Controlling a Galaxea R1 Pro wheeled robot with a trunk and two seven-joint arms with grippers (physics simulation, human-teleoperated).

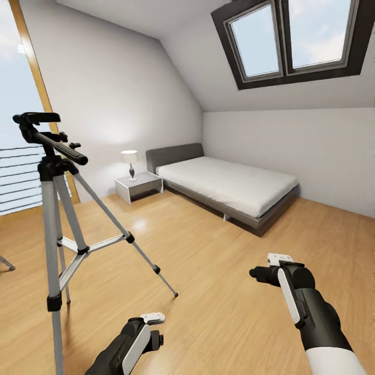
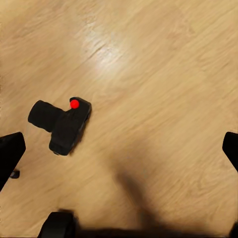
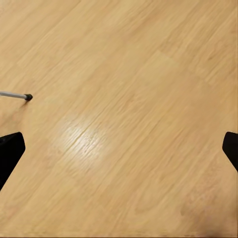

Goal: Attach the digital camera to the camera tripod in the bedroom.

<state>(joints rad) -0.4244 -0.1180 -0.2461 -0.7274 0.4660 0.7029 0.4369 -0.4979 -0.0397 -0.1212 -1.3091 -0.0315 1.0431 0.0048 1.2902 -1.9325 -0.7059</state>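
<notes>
Light wood floor (image 1: 219,271) is being shown across the whole bedroom, with a grey bed (image 1: 229,185) against the far wall, a white nightstand (image 1: 138,186) with a small lamp (image 1: 129,162) beside it, and a dark-framed skylight (image 1: 294,39) in the sloped ceiling. The camera tripod (image 1: 54,208) is standing upright on the floor at the left of the head view, its legs spread and its black head with the long pan handle at the top; nothing is being carried on that head yet.

The digital camera (image 2: 62,124) is lying on the bare floor under the left gripper (image 2: 119,144), as the left wrist view is showing it (the red button is facing up and the lens barrel is pointing sideways). It is not being touched. The jaws of the left gripper are being held wide apart, with nothing between them. The right gripper (image 3: 119,144) is also being held wide open and empty over bare floor, with one tripod foot (image 3: 28,97) nearby.

The step in hand is judged to be the picking up of the camera. To do it well, the left gripper should probably be brought over the boxy body, not the lens barrel, and lowered straight, so that the camera is not being pushed away on the smooth floor.
</notes>
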